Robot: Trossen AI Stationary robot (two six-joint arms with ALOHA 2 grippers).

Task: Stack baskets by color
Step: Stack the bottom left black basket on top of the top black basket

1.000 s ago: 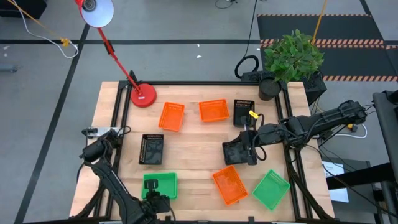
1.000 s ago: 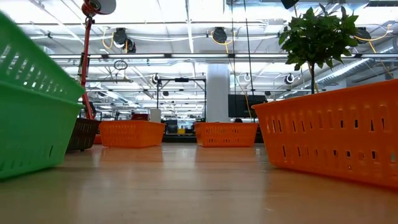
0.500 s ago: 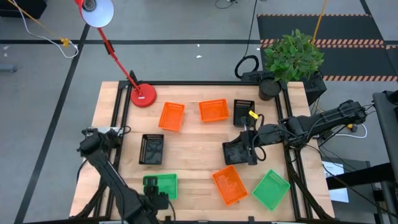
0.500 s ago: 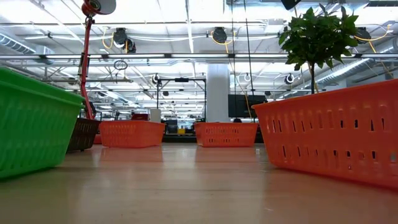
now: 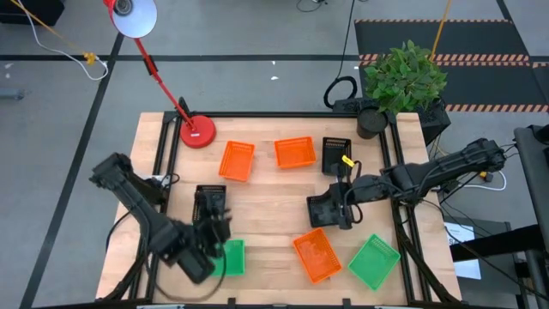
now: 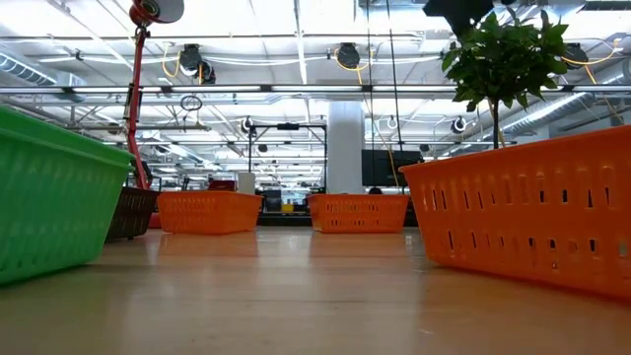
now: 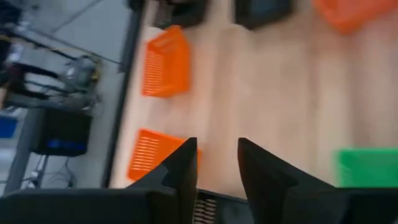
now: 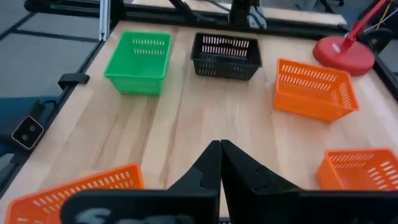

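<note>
I see my left gripper [image 5: 208, 245] raised, jaws parted and empty, beside the near-left green basket [image 5: 230, 256]. My right gripper [image 5: 336, 209] hovers over a black basket [image 5: 324, 211] mid-surface, jaws clenched, empty.

I see pale wood grain on the table [image 5: 266, 219], framed by black rails. Three orange baskets with slotted sides: two toward the far edge [image 5: 237, 160] [image 5: 295, 153], one near the front edge [image 5: 316, 254]. Green baskets sit at the front-left [image 5: 230, 257] and front-right corner [image 5: 374, 262]. Black baskets lie at left [image 5: 210, 206], far right [image 5: 336, 154] and centre-right [image 5: 326, 210]. The lamp base [image 5: 197, 131] is red; its shade [image 5: 135, 17] is white. The plant [image 5: 405, 77] is leafy green in a black pot.
</note>
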